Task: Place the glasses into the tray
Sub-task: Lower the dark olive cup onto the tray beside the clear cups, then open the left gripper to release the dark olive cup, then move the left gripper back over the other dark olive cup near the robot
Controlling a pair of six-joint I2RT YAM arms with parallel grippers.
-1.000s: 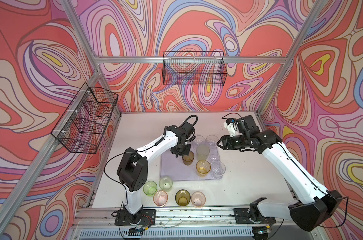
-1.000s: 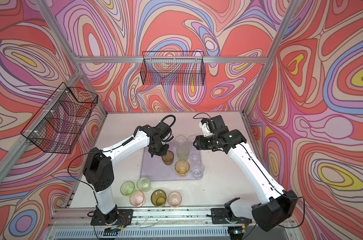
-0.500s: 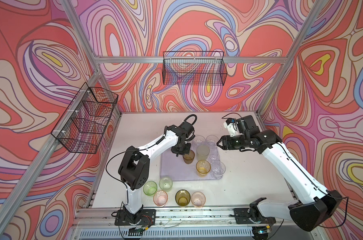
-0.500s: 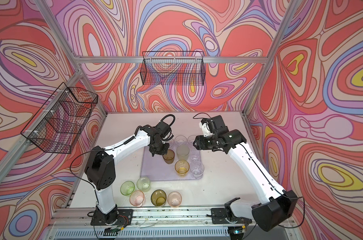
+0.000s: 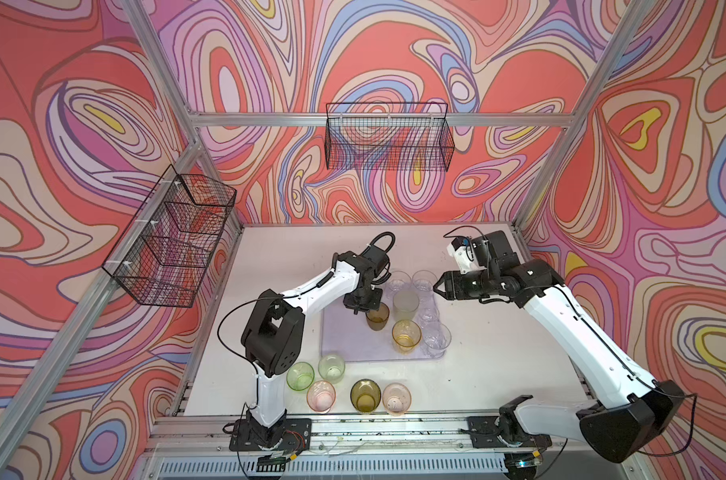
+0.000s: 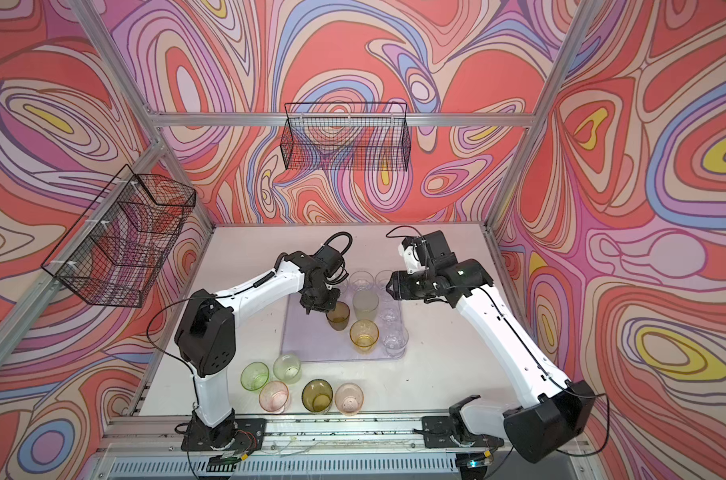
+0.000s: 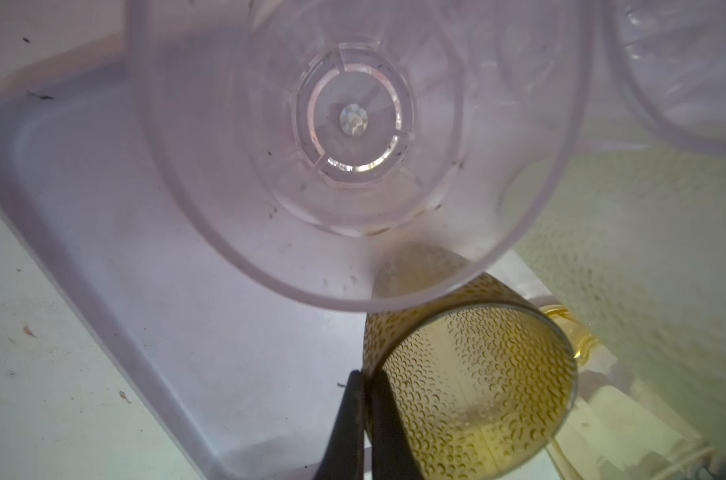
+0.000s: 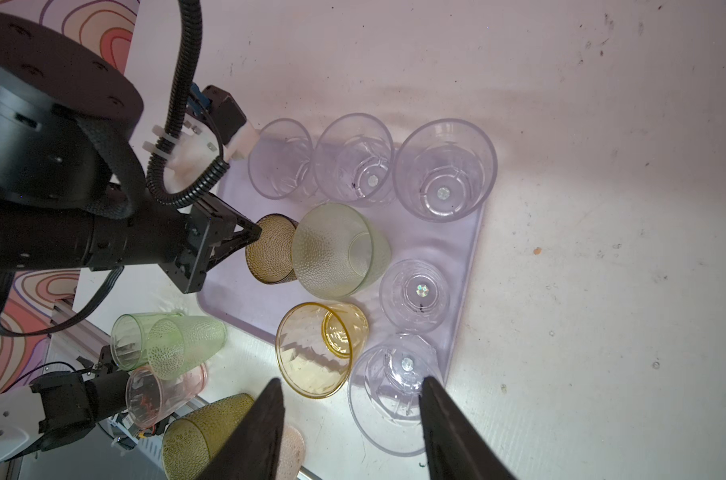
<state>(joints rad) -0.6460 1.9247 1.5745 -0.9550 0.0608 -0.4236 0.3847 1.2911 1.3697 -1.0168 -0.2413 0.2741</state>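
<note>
Standing nearest the front rail [image 5: 353,430], on the table [image 5: 498,332] and off the tray, are five glasses. A green glass [image 5: 300,375], a pale green glass [image 5: 331,368] and a pink glass [image 5: 321,395] are bunched close together. An olive glass [image 5: 365,395] and a peach glass [image 5: 396,399] stand just beside each other to their right. All five are upright.

Behind them, mid-table, lies the tray [image 5: 340,338]; its near left part is bare. At its near right stand an amber glass [image 5: 406,336] and a clear glass [image 5: 436,340], side by side.

Next row back:
- The left gripper [image 5: 363,307] is pinched together on the rim wall of the olive-brown glass [image 5: 377,316], over the tray. Whether the glass's base rests on the tray cannot be told.
- A frosted pale glass [image 5: 406,303] stands just beside the held one on its right, leaving no gap there.
- A small clear glass [image 5: 428,314] follows, near the tray's right rim.

Along the tray's far edge the right wrist view shows three clear glasses [image 8: 444,168] in a row. In both top views the left arm's wrist covers the leftmost. In the left wrist view one of these clear glasses crowds close to the held glass.

The right gripper [image 5: 437,286] hangs beside the tray's far right corner. Its jaws are apart with nothing between them, pointing toward the glasses.

Farther off, a side wire basket [image 5: 170,241] hangs on the left wall and a rear wire basket [image 5: 388,137] on the back wall, both well clear of the table.
</note>
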